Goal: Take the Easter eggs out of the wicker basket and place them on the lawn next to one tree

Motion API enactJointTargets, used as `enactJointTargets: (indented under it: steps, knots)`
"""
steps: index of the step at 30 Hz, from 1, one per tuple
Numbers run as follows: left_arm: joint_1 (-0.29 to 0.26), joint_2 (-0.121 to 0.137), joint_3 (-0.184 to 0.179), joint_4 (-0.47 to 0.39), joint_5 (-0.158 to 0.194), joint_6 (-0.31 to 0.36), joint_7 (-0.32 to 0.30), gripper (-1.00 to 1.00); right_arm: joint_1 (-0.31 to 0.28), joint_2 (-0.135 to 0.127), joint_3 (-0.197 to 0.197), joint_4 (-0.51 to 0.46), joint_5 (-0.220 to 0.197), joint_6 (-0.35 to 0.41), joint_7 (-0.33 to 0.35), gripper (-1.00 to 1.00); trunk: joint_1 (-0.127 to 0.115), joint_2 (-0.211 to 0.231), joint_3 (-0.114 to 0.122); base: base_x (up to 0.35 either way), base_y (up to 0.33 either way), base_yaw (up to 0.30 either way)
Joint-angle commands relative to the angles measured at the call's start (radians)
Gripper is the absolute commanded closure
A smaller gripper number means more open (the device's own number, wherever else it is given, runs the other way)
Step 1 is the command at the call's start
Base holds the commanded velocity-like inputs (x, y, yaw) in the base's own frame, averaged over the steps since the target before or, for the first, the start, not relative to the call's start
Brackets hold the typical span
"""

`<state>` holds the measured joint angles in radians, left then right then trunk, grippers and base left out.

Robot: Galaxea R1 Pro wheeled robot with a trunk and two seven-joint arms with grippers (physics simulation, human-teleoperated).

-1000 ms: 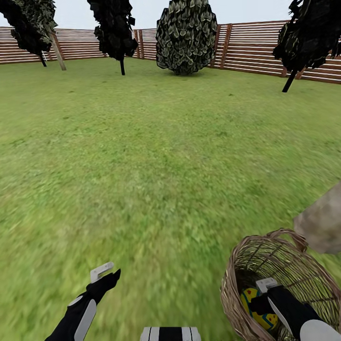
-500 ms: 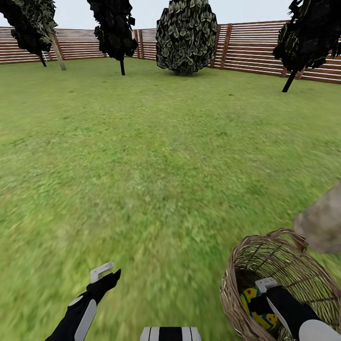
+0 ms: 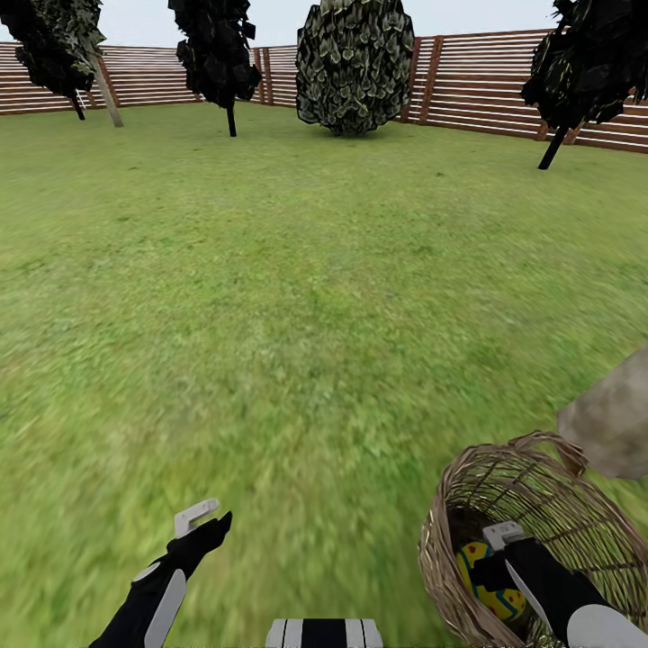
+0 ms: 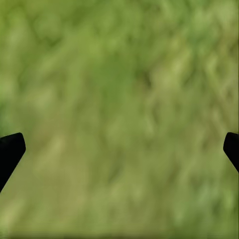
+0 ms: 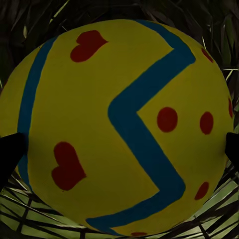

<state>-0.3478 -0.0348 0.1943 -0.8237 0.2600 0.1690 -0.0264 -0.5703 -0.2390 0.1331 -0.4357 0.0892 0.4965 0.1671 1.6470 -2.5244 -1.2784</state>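
Observation:
The wicker basket (image 3: 540, 468) stands on the lawn (image 3: 297, 297) at the lower right. My right gripper (image 3: 493, 569) reaches down into it. One yellow Easter egg (image 3: 490, 589) with red marks and a blue zigzag lies at the basket's bottom. In the right wrist view this egg (image 5: 124, 129) sits between the fingertips (image 5: 9, 152), and the gripper (image 5: 119, 149) is open around it. Other eggs are hidden. My left gripper (image 3: 207, 520) hangs open over bare grass at the lower left; the left wrist view has the gripper (image 4: 119, 149) empty.
A grey rock (image 3: 612, 423) lies just beyond the basket at the right edge. Far across the grass stand thin-trunked trees (image 3: 216, 54), (image 3: 576, 72), (image 3: 63, 45) and a rounded bush (image 3: 354, 63), before a wooden slat fence (image 3: 468, 90).
The whole head picture has shifted slightly, with the far trees now a little higher in it. Both arms and the basket hold nearly the same places.

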Motion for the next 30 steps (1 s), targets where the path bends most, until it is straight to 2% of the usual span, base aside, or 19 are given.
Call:
enactJointTargets:
  steps: [1,9,10,14,30]
  knots:
    - [0.000,-0.001,0.004,-0.002,0.010,0.007,-0.003,-1.00,0.001,0.000,0.000,0.026,0.001,0.005,0.008,-1.00,0.000,0.000,-0.001,0.000,0.000,0.000]
    - [0.000,-0.005,-0.006,0.019,0.010,-0.011,-0.003,-1.00,0.001,0.000,0.000,0.026,0.001,0.005,0.008,-1.00,0.000,0.000,-0.001,0.000,0.000,0.000]
    - [0.000,-0.005,-0.009,0.021,0.010,-0.011,-0.003,-1.00,0.001,0.000,0.000,0.026,0.001,0.005,0.008,1.00,0.000,0.000,-0.001,0.000,0.000,0.000]
    - [0.000,-0.005,-0.010,0.023,0.010,-0.011,-0.003,-1.00,0.001,-0.006,-0.001,0.026,0.001,-0.023,0.007,1.00,0.000,0.000,-0.001,0.000,0.000,0.000]
    - [0.000,-0.005,-0.010,0.024,0.010,-0.012,-0.003,-1.00,0.001,-0.002,0.000,0.026,0.001,-0.027,0.006,1.00,0.000,0.000,-0.001,0.000,0.000,0.000]
